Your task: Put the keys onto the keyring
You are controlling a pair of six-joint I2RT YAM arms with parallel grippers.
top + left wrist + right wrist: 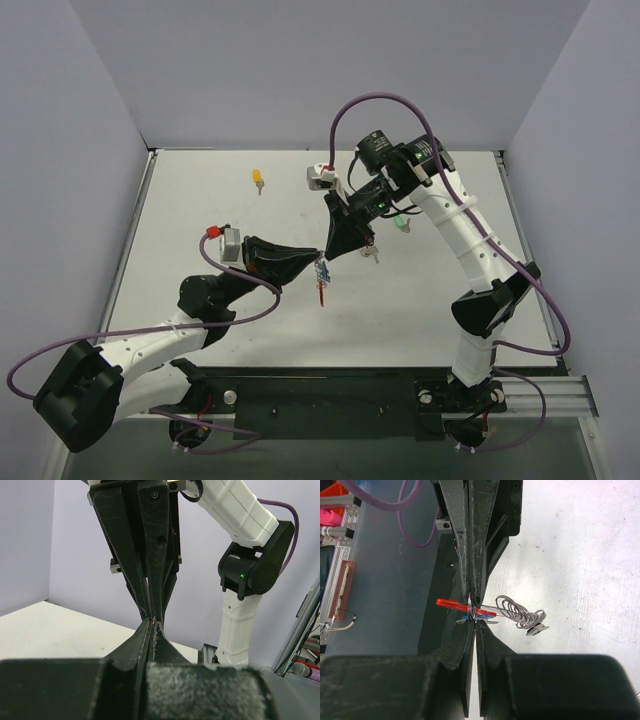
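Both grippers meet tip to tip above the middle of the table. My left gripper (321,263) (152,624) is shut on the keyring (451,604) (322,291), a silver loop with a red section and silver coils (520,612) dangling to one side. My right gripper (331,255) (476,624) is shut, with the blue key (468,616) (322,272) hanging below its tips, right against the ring. In the left wrist view only a thin sliver of metal shows between the pads. A yellow key (258,179) and a green key (402,223) lie on the table.
A small dark and silver piece (372,252) lies just right of the grippers. The white table (200,210) is bounded by grey walls at the back and sides. A black rail (330,395) runs along the near edge between the arm bases.
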